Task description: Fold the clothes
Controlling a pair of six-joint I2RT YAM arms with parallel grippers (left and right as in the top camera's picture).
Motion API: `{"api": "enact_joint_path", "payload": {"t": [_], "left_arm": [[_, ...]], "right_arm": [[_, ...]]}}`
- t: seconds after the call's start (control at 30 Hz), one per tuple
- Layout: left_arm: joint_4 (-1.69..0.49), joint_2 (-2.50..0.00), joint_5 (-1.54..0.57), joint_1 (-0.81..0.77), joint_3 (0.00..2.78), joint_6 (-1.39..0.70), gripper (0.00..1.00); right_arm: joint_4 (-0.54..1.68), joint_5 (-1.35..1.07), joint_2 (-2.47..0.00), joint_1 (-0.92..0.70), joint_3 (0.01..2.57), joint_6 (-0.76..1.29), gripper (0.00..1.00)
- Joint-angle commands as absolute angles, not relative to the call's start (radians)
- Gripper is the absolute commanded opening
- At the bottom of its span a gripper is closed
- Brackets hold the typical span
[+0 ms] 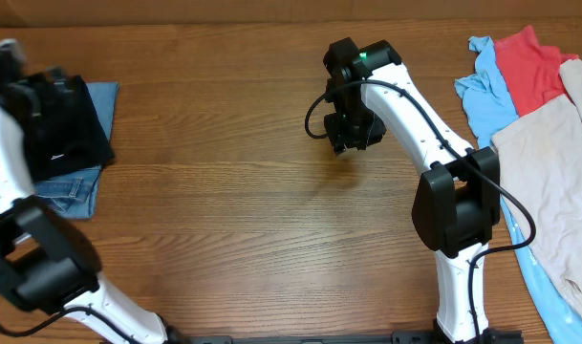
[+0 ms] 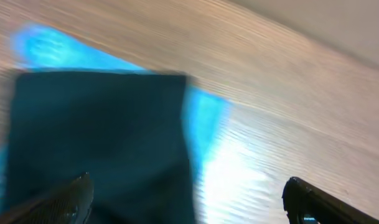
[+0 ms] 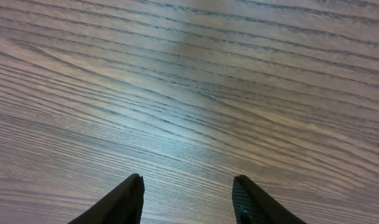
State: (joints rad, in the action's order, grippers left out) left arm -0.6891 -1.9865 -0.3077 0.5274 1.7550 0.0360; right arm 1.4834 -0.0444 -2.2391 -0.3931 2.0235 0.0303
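Table [image 1: 233, 210]: your work surface is brown wood, grain running side to side.
Light: you get a soft sheen [image 3: 195, 46] on the wood.

The black T-shirt [image 1: 75, 134] lies folded into a flat, neat rectangle at the far left with a small white label showing, while a light blue garment [image 1: 486, 91], a red garment [image 1: 529, 62] and a beige garment [image 1: 558, 182] lie crumpled and overlapping at the far right.
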Motion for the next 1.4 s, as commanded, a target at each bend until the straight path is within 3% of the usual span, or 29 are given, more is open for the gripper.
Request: {"api": "enact_joint_path", "payload": {"t": [0.0, 0.2, 0.7, 1.13, 1.37], "left_arm": [[-0.764, -2.014, -0.218, 0.416, 1.768, 0.02, 1.0], [-0.867, -2.088, -0.052, 0.36, 1.762, -0.034, 1.0], [-1.048, -2.209, 0.008, 0.507, 1.763, -0.075, 1.0], [-1.028, -2.172, -0.337, 0.48, 1.765, 0.061, 1.0], [-1.02, -1.969, -0.332, 0.367, 1.766, 0.069, 1.0]], "right_arm": [[1.48, -0.046, -2.207, -0.39, 2.044, 0.038, 0.5], [1.488, -0.046, -2.207, -0.39, 2.044, 0.038, 0.5], [1.493, -0.046, -2.207, -0.389, 2.044, 0.038, 0.5], [1.483, -0.046, -2.207, -0.388, 2.044, 0.038, 0.5], [1.423, -0.049, -2.205, -0.356, 2.044, 0.081, 0.5]]}}
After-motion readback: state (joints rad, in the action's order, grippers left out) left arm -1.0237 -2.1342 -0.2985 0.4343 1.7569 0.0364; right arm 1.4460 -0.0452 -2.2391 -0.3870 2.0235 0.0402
